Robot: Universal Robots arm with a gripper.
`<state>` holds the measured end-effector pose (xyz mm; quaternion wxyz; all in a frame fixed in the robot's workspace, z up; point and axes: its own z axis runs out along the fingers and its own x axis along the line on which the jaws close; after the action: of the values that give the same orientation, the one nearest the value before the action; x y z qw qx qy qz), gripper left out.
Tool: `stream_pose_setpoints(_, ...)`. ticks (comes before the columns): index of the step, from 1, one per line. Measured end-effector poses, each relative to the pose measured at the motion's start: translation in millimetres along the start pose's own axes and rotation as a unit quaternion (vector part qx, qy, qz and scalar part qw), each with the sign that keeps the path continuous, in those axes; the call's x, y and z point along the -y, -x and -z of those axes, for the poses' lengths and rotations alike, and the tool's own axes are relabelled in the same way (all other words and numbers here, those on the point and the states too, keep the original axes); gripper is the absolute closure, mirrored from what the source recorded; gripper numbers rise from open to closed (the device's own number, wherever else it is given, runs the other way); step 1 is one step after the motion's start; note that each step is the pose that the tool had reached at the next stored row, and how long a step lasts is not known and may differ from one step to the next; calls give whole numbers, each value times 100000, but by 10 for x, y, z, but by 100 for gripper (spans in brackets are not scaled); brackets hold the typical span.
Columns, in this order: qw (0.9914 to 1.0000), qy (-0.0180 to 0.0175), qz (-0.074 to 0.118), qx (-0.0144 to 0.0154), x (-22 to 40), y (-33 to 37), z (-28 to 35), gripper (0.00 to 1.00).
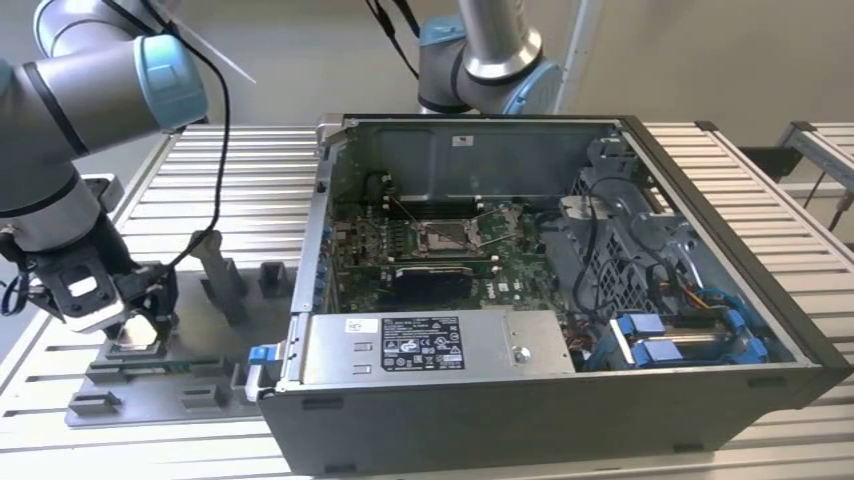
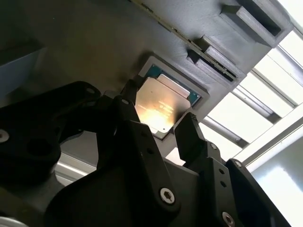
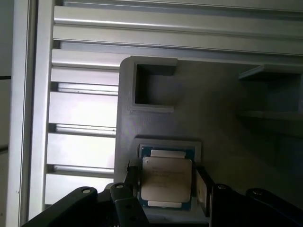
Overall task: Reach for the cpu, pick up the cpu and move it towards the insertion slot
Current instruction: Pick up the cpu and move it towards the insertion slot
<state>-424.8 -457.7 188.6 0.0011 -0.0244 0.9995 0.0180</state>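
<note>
In the exterior view the end effector [image 1: 127, 322] hangs low over the grey tray [image 1: 160, 385], well apart from the insertion slot [image 1: 445, 235]. In both wrist views the cpu [image 2: 161, 105] [image 3: 166, 182] lies flat in the tray's recess, with the fingers [image 3: 134, 183] spread astride it, apparently lined up to grip its edges.

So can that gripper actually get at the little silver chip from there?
Probably yes. In the first wrist view the gripper hangs right over the cpu, open, a finger on each side, and nothing covers the chip in its grey tray recess.
</note>
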Motion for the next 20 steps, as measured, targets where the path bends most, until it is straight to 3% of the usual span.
stream_pose_setpoints(17,99999,0,332,64,1,0,-24,0)
stream_pose_setpoints(18,99999,0,337,66,1,0,-24,100)
stream_pose_setpoints(20,99999,-2,339,70,1,0,-24,100)
